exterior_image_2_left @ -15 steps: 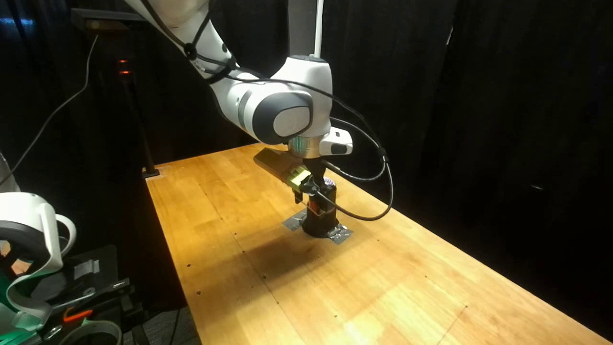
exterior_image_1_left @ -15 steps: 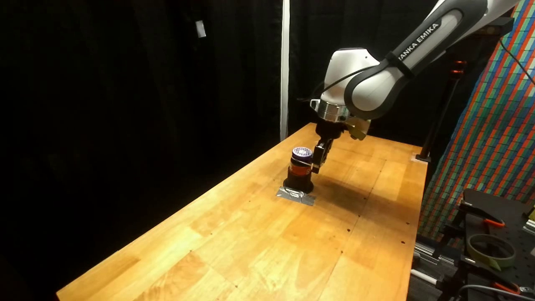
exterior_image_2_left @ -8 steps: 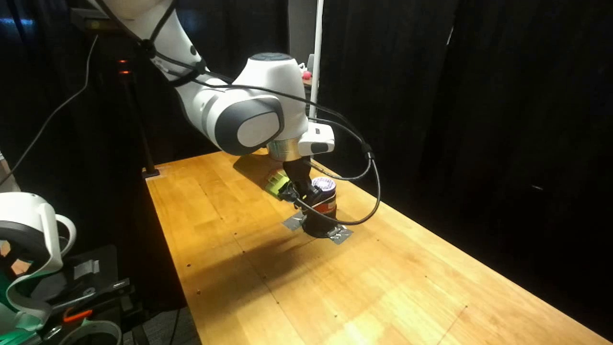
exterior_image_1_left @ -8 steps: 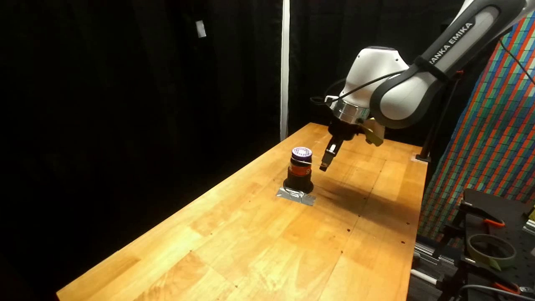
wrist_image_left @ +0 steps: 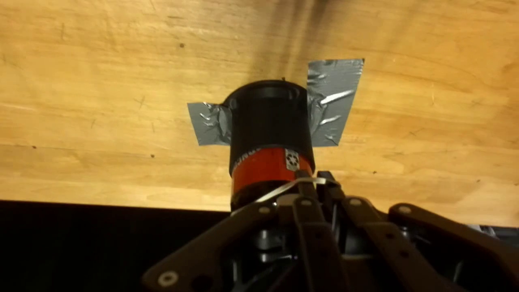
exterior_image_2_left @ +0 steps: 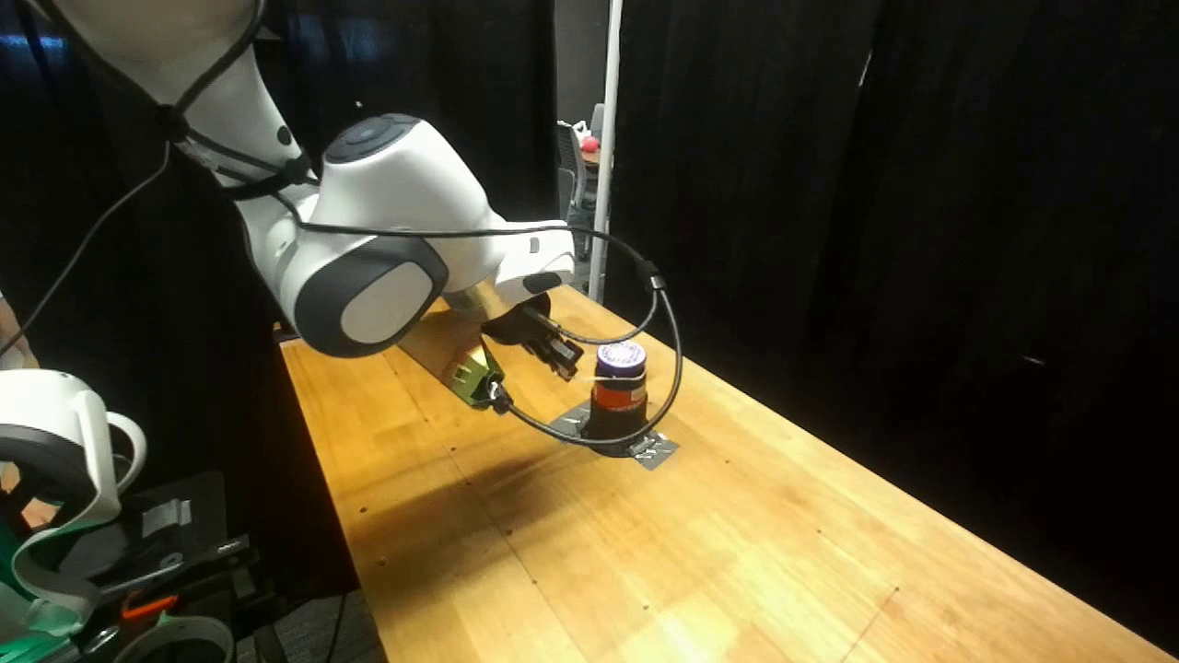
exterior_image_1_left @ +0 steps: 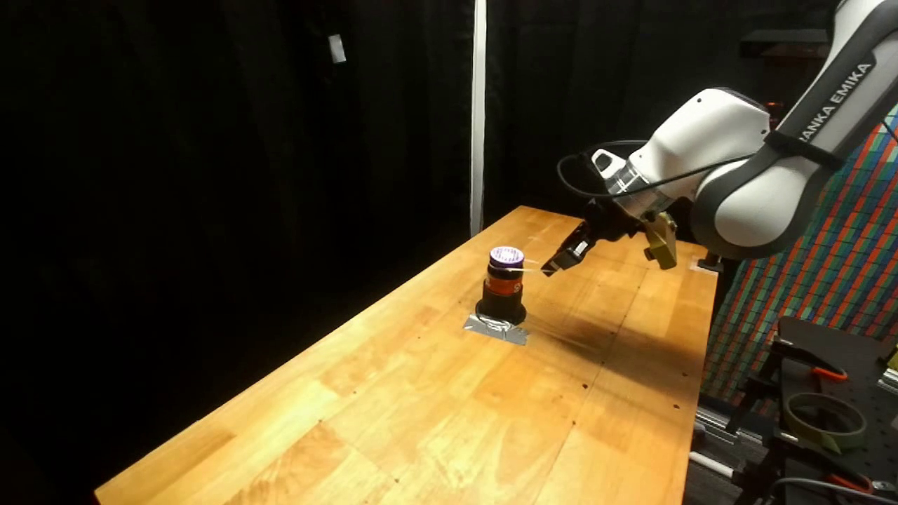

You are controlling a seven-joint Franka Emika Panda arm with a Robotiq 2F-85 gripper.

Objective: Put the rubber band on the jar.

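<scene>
In an exterior view, we see the jar (exterior_image_1_left: 504, 286) upright just beyond the tips of our gripper (exterior_image_1_left: 549, 268). In an exterior view, the rubber band (exterior_image_2_left: 589, 378) runs taut from gripper to jar. In the wrist view, our jaws stand nearly together, clasping the rubber band.

In an exterior view I had open bench (exterior_image_1_left: 393, 421) on the near side of the jar (exterior_image_1_left: 504, 287) and free air above. The stretched rubber band (wrist_image_left: 282, 188) blocked the gap rightward to my hand (exterior_image_1_left: 548, 270); in an exterior view a cable (exterior_image_2_left: 679, 354) crossed before the jar.
</scene>
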